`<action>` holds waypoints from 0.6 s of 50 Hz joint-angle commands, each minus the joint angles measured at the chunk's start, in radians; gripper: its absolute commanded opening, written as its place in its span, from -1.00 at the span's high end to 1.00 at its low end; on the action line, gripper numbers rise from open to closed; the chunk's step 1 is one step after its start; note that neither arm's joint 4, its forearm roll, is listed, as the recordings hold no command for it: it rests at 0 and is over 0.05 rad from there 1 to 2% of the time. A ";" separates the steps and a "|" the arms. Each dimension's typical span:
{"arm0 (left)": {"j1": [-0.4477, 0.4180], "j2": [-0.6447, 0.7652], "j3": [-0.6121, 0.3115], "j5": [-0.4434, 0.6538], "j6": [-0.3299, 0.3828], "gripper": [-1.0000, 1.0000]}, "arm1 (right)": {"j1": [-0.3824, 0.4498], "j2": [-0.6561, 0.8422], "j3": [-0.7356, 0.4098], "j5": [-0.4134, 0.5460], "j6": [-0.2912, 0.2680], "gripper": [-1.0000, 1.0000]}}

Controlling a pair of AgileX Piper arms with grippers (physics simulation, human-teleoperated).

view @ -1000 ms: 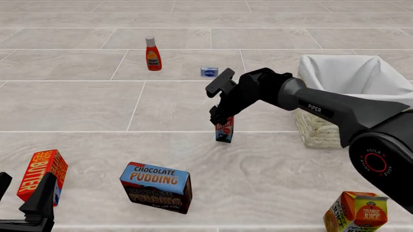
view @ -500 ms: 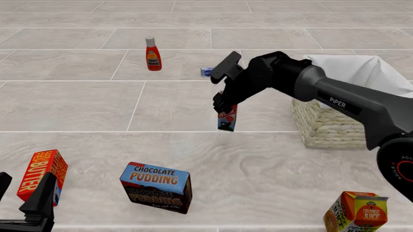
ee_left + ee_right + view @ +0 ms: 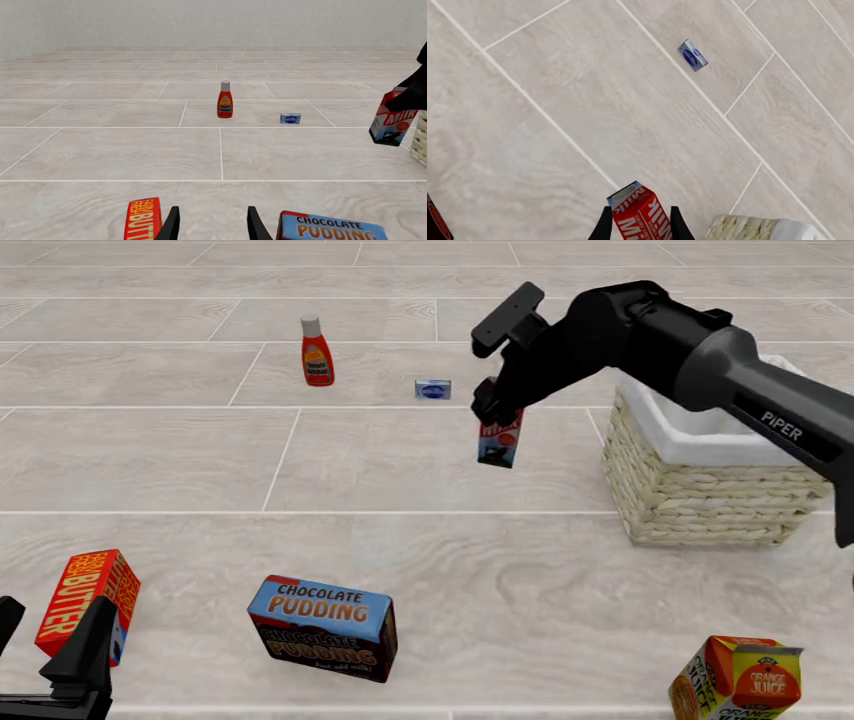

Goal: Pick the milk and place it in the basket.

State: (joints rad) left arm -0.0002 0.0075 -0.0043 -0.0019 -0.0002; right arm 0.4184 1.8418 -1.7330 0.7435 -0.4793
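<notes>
One milk point(image 3: 501, 438) lifted higher in right claw point(image 3: 489, 412), nearer basket point(image 3: 703, 485)

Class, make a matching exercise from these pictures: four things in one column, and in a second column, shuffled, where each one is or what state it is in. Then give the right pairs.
Things
1. milk
2. basket
3. ketchup bottle
4. orange juice carton

Places or states
A. standing upright at the far side of the table
B. at the near right edge of the front view
C. held off the table, tilted, in the right gripper
D. resting on the table at the right, lined with white cloth

Pairs: 1-C, 2-D, 3-A, 4-B
</notes>
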 commanded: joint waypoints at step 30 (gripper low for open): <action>0.000 0.000 0.000 0.000 0.000 -1.00 | -0.271 -0.068 -0.292 0.155 -0.016 1.00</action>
State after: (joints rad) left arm -0.0001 0.0076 -0.0043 -0.0019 -0.0002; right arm 0.2260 1.7874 -1.9380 0.8804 -0.5133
